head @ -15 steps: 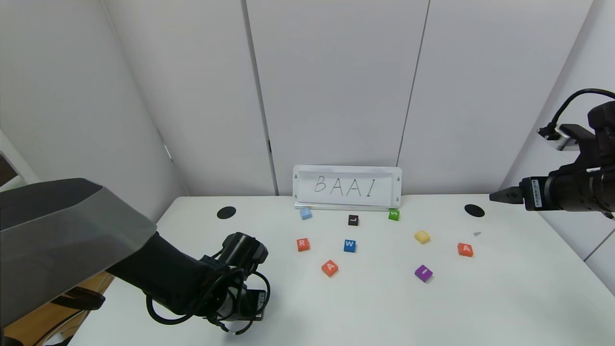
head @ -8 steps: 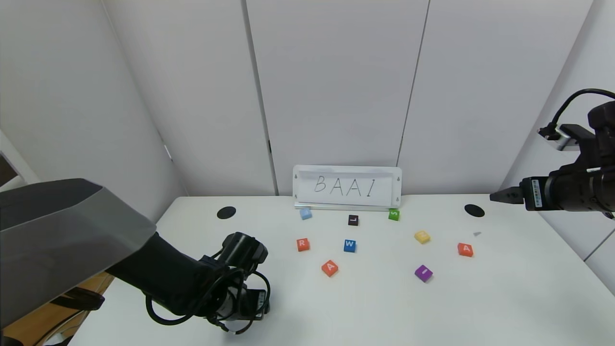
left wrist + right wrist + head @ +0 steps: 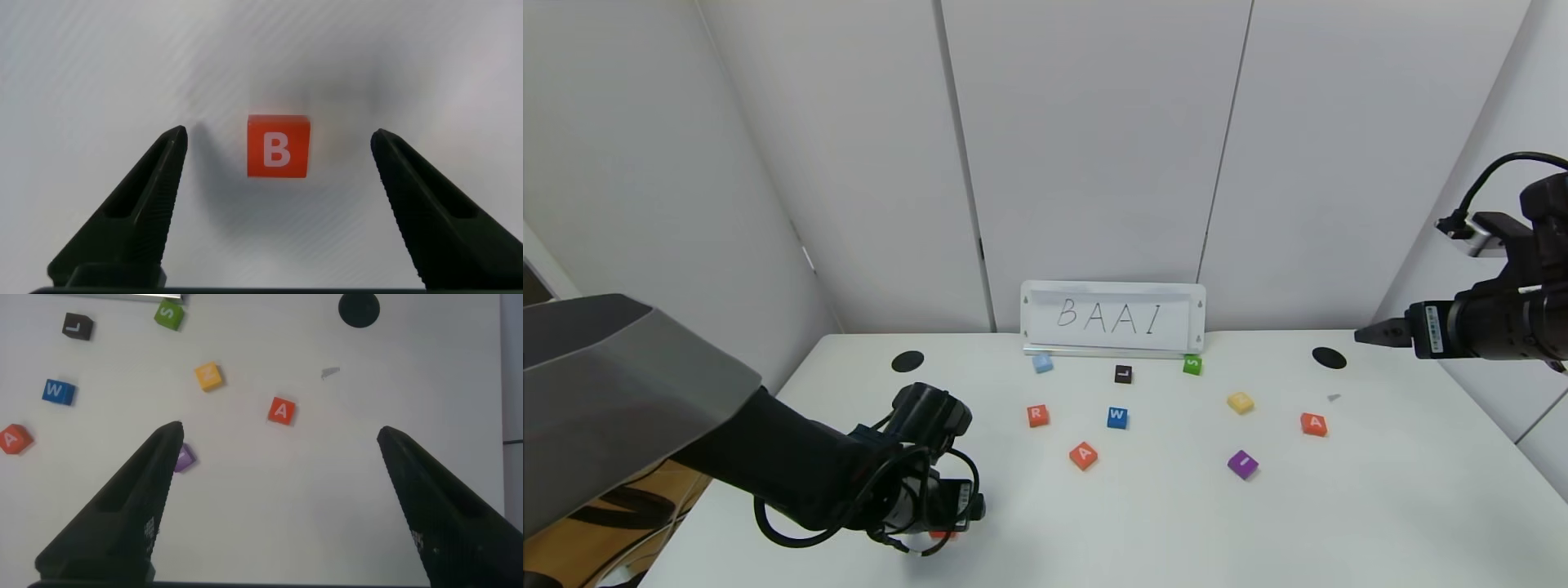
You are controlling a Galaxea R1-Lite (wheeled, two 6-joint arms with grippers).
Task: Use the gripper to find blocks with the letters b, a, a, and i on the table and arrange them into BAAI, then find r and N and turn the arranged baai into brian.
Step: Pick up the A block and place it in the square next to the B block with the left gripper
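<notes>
Judging from the layout, the task is at an early stage: only the B tile (image 3: 278,146) is set apart, lying flat and face-up on the table (image 3: 1143,523) near the front-left, directly beneath the left gripper (image 3: 278,167). The left gripper's jaws are spread wide on either side of the B tile, and no contact with it is seen; nothing is held. In the head view only a sliver of orange-red is visible under that gripper.

The remaining blocks are not yet arranged. One A tile (image 3: 1083,455) is located near the table centre, the second A tile (image 3: 1313,424) lies well to the right, and the purple I tile (image 3: 1242,464) lies between them, towards the front. The R tile (image 3: 1037,416) is found left of the blue W tile (image 3: 1116,417), and the yellow N tile (image 3: 1240,402) sits further back on the right. All six are well apart from one another, so the placing of A, A and I, and the later change to BRIAN, is judged to be outstanding.

The right gripper (image 3: 1372,334) is held high over the right rear of the table, jaws wide and empty.

No containers are present; a sign reading BAAI (image 3: 1112,318) is propped at the rear edge.
</notes>
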